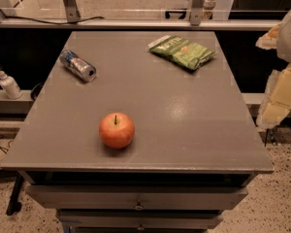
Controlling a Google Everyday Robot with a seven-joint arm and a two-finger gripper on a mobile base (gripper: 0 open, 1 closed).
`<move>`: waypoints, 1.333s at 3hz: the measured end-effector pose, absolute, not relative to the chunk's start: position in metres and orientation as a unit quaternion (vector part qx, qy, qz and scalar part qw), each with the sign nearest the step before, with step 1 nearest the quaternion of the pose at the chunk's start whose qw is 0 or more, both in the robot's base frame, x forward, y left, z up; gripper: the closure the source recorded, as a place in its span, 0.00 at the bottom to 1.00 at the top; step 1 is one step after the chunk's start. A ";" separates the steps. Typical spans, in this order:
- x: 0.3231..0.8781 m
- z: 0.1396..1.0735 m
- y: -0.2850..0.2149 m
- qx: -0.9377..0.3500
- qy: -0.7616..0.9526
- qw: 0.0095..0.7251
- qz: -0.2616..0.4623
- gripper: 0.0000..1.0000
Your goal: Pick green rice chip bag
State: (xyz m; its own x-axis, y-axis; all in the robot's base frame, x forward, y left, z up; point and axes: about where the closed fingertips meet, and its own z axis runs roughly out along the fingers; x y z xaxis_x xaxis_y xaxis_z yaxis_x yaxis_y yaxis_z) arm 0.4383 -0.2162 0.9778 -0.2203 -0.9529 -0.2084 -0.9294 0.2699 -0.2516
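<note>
The green rice chip bag [182, 51] lies flat at the far right of the grey table [184, 130]; it is light green with white lettering. My gripper [282, 89] shows as a pale cream shape at the right edge of the view. It is beyond the table's right side, to the right of the bag and nearer than it. It touches nothing.
A red-orange apple [116, 129] stands near the table's front, left of centre. A silver-blue can [77, 65] lies on its side at the far left. A small white bottle [8, 83] stands on a ledge to the left. A rail [136, 23] runs behind the table.
</note>
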 end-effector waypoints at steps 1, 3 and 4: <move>0.439 0.979 -0.216 -0.604 0.779 0.164 -0.037 0.00; 0.510 0.979 -0.167 -0.587 0.781 0.214 0.004 0.00; 0.556 0.982 -0.148 -0.560 0.790 0.247 0.029 0.00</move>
